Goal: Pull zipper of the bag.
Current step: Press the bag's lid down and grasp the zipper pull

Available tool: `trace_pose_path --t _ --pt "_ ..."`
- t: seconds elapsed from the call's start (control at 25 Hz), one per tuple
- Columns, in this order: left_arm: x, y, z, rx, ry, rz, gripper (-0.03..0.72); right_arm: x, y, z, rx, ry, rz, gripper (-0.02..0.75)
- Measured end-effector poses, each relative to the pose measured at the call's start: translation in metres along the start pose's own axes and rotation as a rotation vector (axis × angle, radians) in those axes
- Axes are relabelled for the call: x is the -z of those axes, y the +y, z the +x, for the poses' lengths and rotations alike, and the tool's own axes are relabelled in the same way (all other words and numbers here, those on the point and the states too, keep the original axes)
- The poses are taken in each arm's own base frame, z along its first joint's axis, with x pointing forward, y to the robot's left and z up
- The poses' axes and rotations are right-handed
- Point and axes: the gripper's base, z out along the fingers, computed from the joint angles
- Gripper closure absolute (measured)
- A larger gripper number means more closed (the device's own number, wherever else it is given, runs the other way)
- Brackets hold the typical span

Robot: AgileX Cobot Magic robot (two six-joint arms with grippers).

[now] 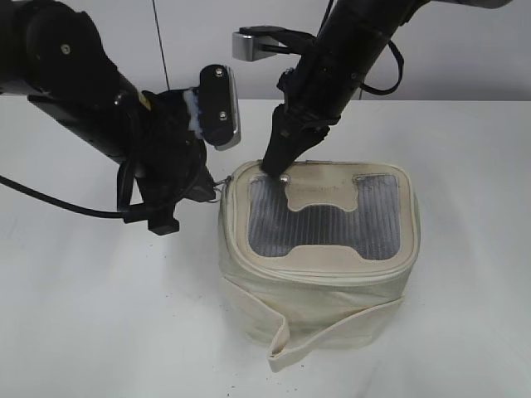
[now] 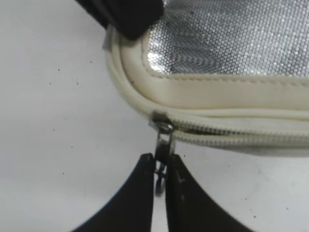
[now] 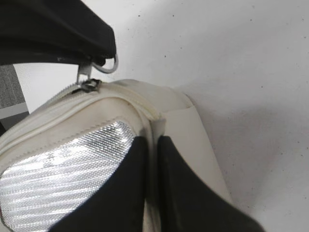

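– Where is the bag [image 1: 319,257]?
– On the white surface [image 1: 83,315]. The left hand [image 2: 161,169] pinches the zipper [image 2: 231,131] ring at nine o'clock.
– And the right hand [image 3: 153,150]?
– Pinching the lid's edge

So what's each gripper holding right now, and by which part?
The left gripper pinches the zipper slider's metal pull. The right gripper holds the bag lid's edge between its closed fingertips.

Left gripper [image 2: 161,175] pinching zipper [image 2: 231,130] pull.
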Motion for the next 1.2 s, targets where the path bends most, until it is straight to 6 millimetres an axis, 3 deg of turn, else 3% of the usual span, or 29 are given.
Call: trace_pose_path --t 0.12,0.44,0.68,1.2 --pt "0.000 -0.002 0.001 0.003 0.011 0.023 0.688 0.000 0.000 0.000 0.000 0.000 0.000 0.696" --pt "0.004 -0.007 0.002 0.142 0.039 0.082 0.690 0.000 0.000 0.000 -0.009 -0.003 -0.003 0.696" --pt "0.019 -0.012 0.001 0.253 0.053 0.132 0.690 0.000 0.001 -0.001 -0.024 -0.006 -0.006 0.696" --pt "0.029 -0.052 -0.014 0.428 0.126 0.448 0.690 0.000 0.000 0.000 -0.036 -0.002 -0.002 0.697"
